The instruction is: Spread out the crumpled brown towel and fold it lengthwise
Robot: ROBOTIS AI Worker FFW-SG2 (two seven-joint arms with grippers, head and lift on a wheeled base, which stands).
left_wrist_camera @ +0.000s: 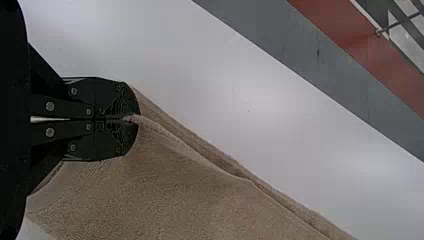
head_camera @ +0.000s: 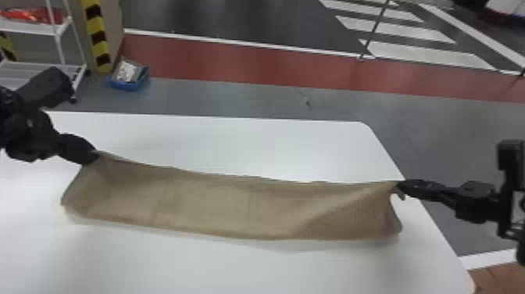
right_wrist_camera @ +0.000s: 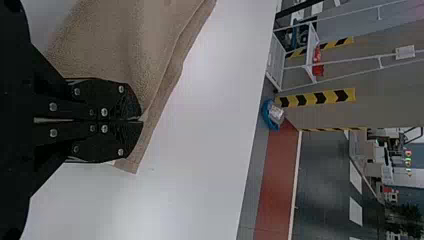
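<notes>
Brown towel (head_camera: 234, 207), stretched long, seemingly doubled, clamped by left gripper (head_camera: 93, 157) and right gripper (head_camera: 401, 185)

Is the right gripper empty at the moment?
No, the right gripper is closed on the brown towel, with a small corner of cloth sticking out past its fingers.

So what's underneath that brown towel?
The white table shows along the near and far edges of the brown towel and likely continues beneath it; anything the towel covers can't be seen.
</notes>
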